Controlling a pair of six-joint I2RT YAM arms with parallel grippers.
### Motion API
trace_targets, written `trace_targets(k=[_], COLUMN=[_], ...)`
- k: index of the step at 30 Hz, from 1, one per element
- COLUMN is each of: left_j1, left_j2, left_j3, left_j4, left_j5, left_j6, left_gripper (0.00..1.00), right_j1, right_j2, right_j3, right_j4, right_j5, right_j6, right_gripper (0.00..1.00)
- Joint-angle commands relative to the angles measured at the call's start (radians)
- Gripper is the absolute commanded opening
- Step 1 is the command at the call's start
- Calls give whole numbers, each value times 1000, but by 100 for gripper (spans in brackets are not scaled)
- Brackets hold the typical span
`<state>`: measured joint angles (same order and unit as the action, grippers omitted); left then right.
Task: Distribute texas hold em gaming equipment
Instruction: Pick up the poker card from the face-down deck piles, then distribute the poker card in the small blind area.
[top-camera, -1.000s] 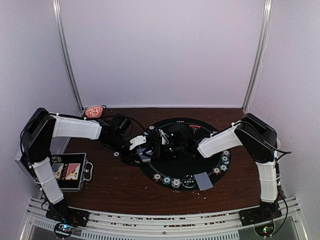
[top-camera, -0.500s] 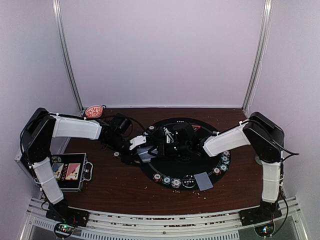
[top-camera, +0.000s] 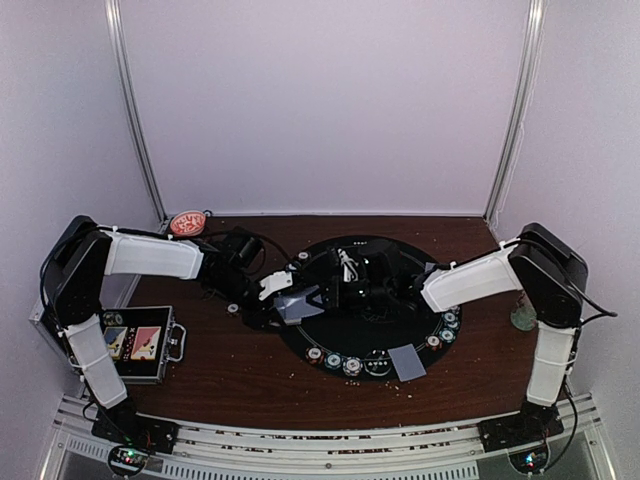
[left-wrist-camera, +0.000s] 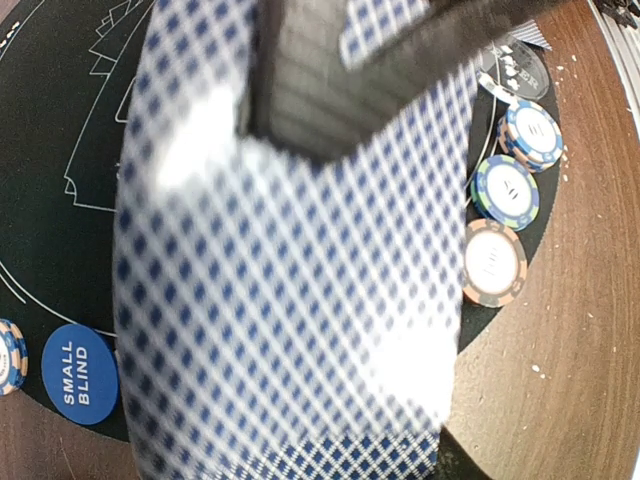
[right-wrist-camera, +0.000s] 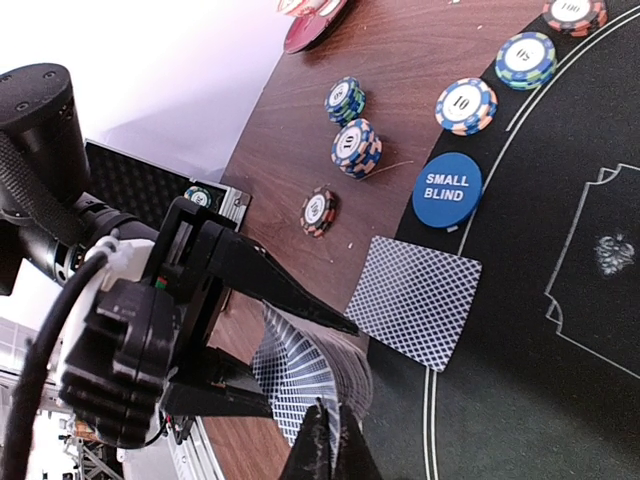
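Near mat (top-camera: 400, 325) edge on the tabletop (top-camera: 230, 370): one card (top-camera: 407, 362), chips (top-camera: 340, 362). Centre: left claw (right-wrist-camera: 313, 365) clenched on fanned cards (left-wrist-camera: 300, 300). Right claw (right-wrist-camera: 325, 440) pinched together at fan's edge; grasp cannot be told.

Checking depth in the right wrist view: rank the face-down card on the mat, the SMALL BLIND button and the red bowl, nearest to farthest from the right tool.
From the right tool:
1. Face-down card, on the mat, just ahead.
2. SMALL BLIND button, at the mat's edge.
3. Red bowl, far off at the top.
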<state>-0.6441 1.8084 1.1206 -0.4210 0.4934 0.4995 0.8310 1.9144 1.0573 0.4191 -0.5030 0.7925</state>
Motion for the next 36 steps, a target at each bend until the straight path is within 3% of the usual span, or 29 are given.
trace_targets(k=[1, 6, 12, 25, 36], left_j1=[1, 21, 102, 260, 269], left_j2=[-11, -43, -79, -151, -163], left_j3=[20, 17, 32, 54, 51], left_j4=[11, 8, -6, -48, -49], left_j5=[12, -7, -7, 20, 43], left_j6=[9, 10, 13, 40, 41], left_gripper=[48, 48, 48, 48, 48], right_j1=[-51, -94, -93, -3, 15], right_j2=[-77, -118, -46, 239, 383], right_j3=[-73, -126, -92, 201, 332], right_j4=[60, 99, 132, 126, 97], right_j5=[7, 8, -20, -96, -108], right_j6=[32, 51, 76, 117, 140], right_gripper=[0, 0, 0, 0, 0])
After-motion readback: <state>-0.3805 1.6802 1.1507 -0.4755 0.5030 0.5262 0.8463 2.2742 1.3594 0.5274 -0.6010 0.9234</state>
